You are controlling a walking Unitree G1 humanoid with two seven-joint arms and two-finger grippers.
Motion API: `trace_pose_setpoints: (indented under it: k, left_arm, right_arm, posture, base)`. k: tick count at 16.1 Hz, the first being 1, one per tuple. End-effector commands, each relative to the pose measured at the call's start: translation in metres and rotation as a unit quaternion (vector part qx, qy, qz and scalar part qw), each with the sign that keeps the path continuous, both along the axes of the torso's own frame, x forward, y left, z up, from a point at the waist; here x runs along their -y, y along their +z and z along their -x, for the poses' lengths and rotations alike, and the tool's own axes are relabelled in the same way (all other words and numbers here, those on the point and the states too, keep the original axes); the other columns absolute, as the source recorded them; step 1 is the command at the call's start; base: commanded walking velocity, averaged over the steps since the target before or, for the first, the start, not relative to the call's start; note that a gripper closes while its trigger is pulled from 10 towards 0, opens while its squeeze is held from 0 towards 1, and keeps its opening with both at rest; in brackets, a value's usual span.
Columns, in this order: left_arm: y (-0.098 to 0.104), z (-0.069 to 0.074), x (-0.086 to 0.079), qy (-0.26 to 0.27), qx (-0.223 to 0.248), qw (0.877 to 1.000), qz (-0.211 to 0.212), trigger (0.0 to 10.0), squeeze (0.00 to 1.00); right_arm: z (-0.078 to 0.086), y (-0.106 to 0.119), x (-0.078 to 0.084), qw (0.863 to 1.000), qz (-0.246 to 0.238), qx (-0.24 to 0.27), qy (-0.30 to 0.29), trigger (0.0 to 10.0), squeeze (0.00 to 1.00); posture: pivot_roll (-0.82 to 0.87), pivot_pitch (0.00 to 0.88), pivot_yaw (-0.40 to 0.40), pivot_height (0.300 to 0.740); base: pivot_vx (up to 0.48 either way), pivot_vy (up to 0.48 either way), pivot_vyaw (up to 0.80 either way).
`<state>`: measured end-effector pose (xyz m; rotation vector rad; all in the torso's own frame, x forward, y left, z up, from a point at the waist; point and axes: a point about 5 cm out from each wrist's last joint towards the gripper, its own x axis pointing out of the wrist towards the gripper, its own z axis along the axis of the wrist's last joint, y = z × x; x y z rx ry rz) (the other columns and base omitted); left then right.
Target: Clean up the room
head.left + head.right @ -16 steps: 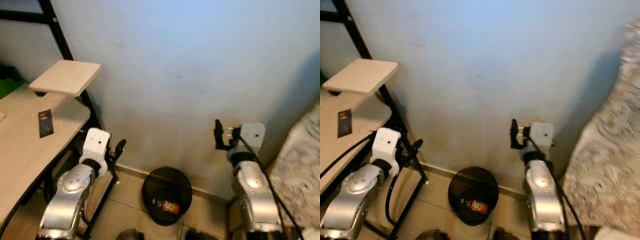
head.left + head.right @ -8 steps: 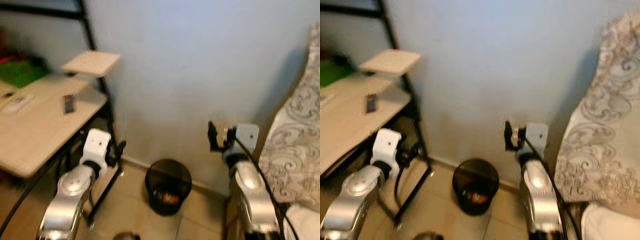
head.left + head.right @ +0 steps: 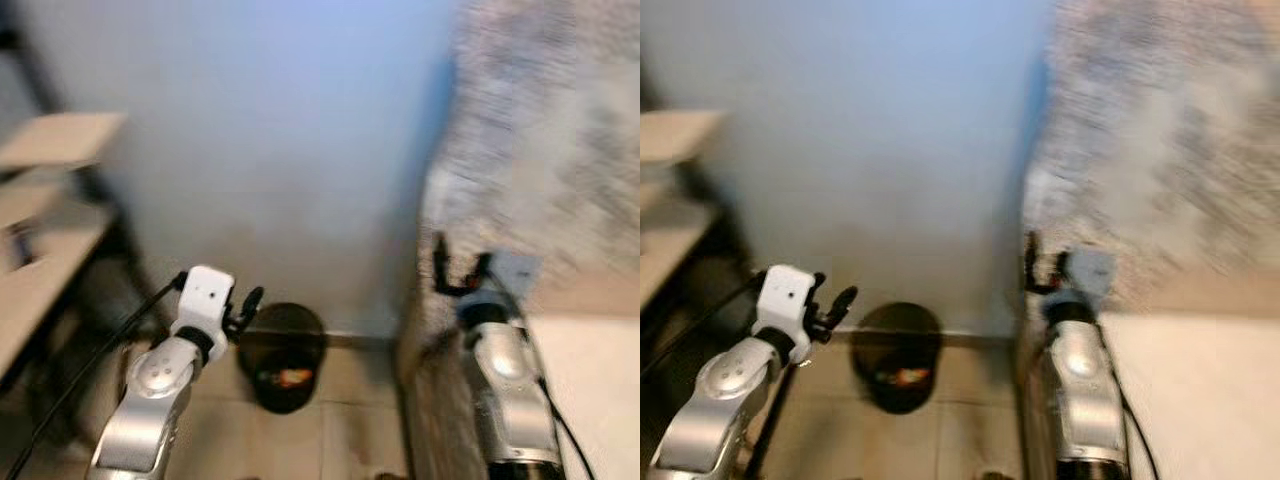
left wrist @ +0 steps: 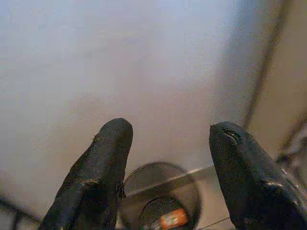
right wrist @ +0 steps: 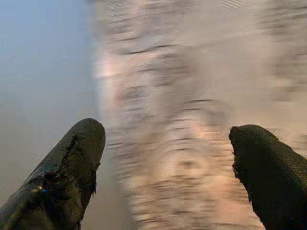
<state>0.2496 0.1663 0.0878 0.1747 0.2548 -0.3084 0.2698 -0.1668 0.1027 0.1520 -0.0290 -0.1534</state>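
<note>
A black waste bin stands on the tiled floor against the pale blue wall, with an orange item inside it. My left gripper is held up just left of the bin, open and empty; in the left wrist view the bin lies between its fingertips. My right gripper is raised on the right in front of a patterned cover, open with nothing in it. The whole picture is blurred.
A wooden desk with a small raised shelf on a black frame stands at the left. A bed with the patterned cover and a pale surface lies on the right. Tiled floor lies between them.
The camera has swung to the right: the desk has slid to the left edge and the bed now takes up the right side. Both grippers keep their raised, open pose.
</note>
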Motion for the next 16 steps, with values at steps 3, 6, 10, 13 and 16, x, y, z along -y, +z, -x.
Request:
trace_pose_setpoints:
  k: [3,6,10,13,16]
  left_arm:
    - [0.0025,-0.0025,-0.0019,-0.006,0.004,1.0,-0.01,10.0,0.0]
    - [0.0024,-0.0033,-0.0021,-0.009,0.003,1.0,-0.011,10.0,0.0]
    - [0.0007,-0.0026,0.0006,-0.007,0.002,1.0,-0.005,10.0,0.0]
    - [0.0002,-0.0025,0.0012,-0.006,0.002,1.0,-0.004,10.0,0.0]
    - [0.0003,-0.0026,0.0012,-0.005,0.002,1.0,-0.004,10.0,0.0]
  right_arm:
    - [0.0012,0.006,-0.0074,0.997,-0.064,0.02,0.022,10.0,0.0]
    - [0.0016,0.0024,-0.0062,0.995,-0.1,0.007,0.014,10.0,0.0]
    - [-0.0007,-0.0007,-0.0096,0.985,-0.164,-0.001,0.047,10.0,0.0]
    - [-0.0014,-0.0031,-0.009,0.987,-0.155,-0.016,0.045,10.0,0.0]
    - [-0.0019,-0.003,-0.0081,0.986,-0.158,-0.018,0.046,10.0,0.0]
  posture:
    - [0.11,0.0,0.036,0.74]
    - [0.11,0.0,0.039,0.74]
    - [0.1,0.0,0.028,0.74]
    - [0.11,0.0,0.023,0.74]
    - [0.1,0.0,0.024,0.74]
  base:
    - [0.0,0.0,-0.8]
    - [0.0,0.0,-0.8]
    - [0.0,0.0,-0.8]
    - [0.0,0.0,-0.78]
    - [0.0,0.0,-0.77]
